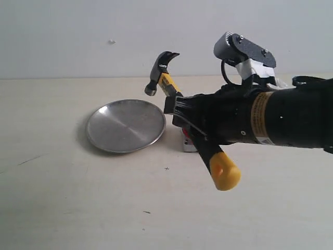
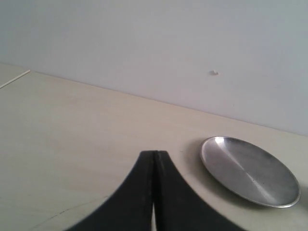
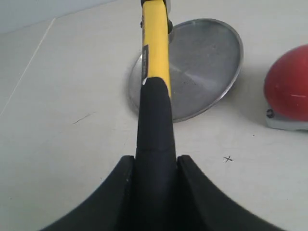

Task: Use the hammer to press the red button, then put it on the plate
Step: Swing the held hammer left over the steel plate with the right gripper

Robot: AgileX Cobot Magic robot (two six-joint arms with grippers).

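My right gripper (image 1: 179,110) is shut on the black handle of the hammer (image 1: 167,83) and holds it off the table. The dark steel head points up and to the left, above the far edge of the plate (image 1: 126,125); the yellow butt sticks out toward the front. In the right wrist view the hammer (image 3: 155,110) runs between the fingers of the right gripper (image 3: 155,161), with its yellow neck over the plate (image 3: 202,62). The red button (image 3: 288,89) sits beside the plate; from the exterior only its base corner (image 1: 188,145) shows under the arm. My left gripper (image 2: 155,154) is shut and empty, well away from the plate (image 2: 248,171).
The right arm's black forearm (image 1: 281,117) reaches in from the right above the table. A plain pale wall (image 1: 78,36) stands behind the beige tabletop (image 1: 78,198). A small cross mark (image 3: 228,158) is on the table near the button.
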